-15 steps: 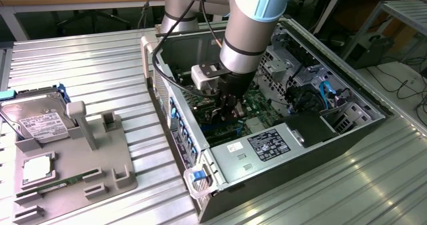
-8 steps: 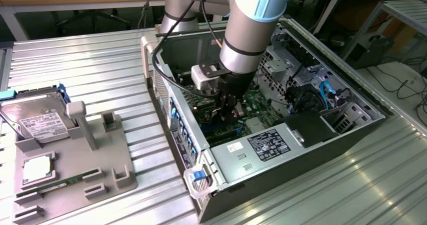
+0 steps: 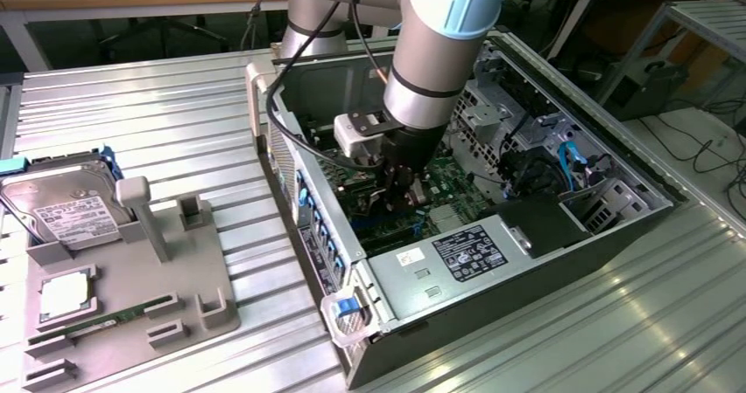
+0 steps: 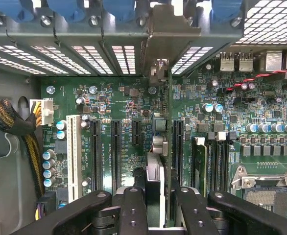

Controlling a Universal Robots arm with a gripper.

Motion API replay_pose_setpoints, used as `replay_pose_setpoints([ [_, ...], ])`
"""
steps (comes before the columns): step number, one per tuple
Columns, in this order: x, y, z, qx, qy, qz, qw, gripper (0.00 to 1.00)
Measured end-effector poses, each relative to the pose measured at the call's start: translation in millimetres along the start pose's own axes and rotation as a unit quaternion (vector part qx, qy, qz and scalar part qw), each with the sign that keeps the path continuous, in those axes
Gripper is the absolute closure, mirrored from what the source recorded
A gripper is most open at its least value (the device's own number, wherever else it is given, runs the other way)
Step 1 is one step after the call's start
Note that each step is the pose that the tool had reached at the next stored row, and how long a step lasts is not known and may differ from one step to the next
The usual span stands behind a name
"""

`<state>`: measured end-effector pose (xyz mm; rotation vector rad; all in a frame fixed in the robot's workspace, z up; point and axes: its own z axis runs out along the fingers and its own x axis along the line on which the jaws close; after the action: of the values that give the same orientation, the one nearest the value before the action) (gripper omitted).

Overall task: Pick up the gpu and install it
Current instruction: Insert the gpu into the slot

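Gripper [image 4: 155, 205] clamped on gpu [image 4: 154, 183] inside computer case [image 3: 606, 227] | I read no card writing | power-supply label [image 3: 470, 251] illegible

One gripper [image 4: 155, 208] holds one gpu [image 4: 154, 183] edge-on between its two fingers [image 4: 133, 208]. Ahead of the gripper lie one white expansion slot [image 4: 74, 156] and four black ones [image 4: 95, 154] on one motherboard [image 4: 114, 105]. Beyond, one open computer case [image 3: 583, 162]; aside, one hard drive [image 3: 68, 208] on one grey tray [image 3: 192, 275].
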<state>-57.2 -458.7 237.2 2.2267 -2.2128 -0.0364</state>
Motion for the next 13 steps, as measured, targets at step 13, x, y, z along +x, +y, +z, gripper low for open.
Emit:
replay_pose_setpoints([
  [13,0.3,0.0,8.7,-0.0004,0.0007,-0.001,1.0000,0.73],
])
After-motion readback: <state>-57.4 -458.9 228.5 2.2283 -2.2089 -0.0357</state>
